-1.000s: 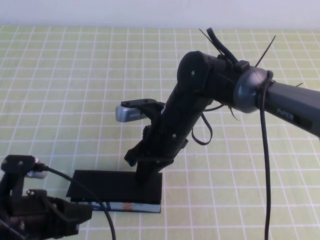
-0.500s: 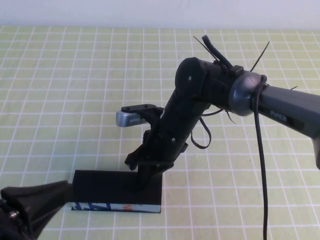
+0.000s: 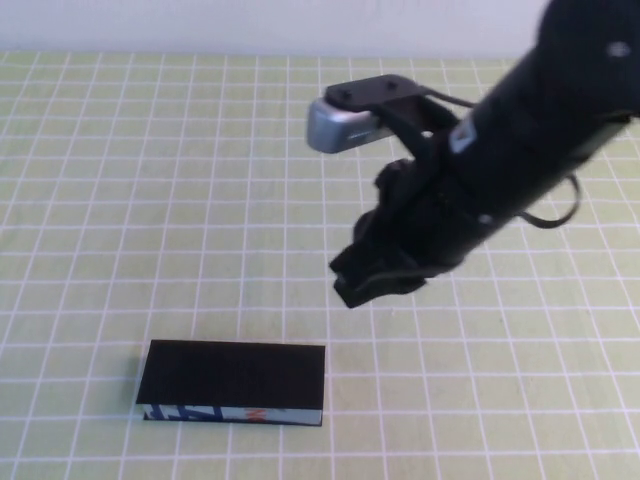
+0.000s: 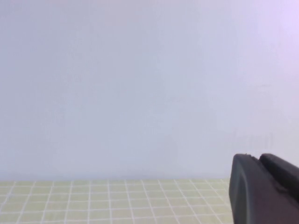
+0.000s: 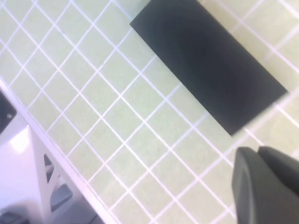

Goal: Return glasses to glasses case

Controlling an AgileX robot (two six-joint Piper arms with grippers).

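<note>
The right gripper [image 3: 372,278] had risen clear of the glasses case [image 3: 232,380]. Half a second earlier its tip stood directly on the lid, toward the right end of the case; now it hung above the table, up and to the right of the case, with open cloth between the two. From where I stood the fingertips read as one dark mass, and they were shut together. Nothing was visible hanging from them.

The glasses case lay flat on the checked tablecloth [image 3: 120,200], lid down, its patterned front edge [image 3: 230,412] facing the robot. It sat below and to the left of the right gripper, in the same spot it occupied a moment before. The right wrist view showed the same black lid [image 5: 210,70] from above, closed and unobstructed.

The glasses were not visible in any view. With the lid shut, the likely reading was that they were already inside the case, though this could not be confirmed.

The left arm, which had been at the near-left corner beside the case, had left the high view. The left gripper [image 4: 266,189] showed only as a dark edge in its own wrist view, aimed at the far wall, well away from the case; its finger state could not be told.

Judged from this layout, the task appeared finished or nearly so, with both arms withdrawing.
</note>
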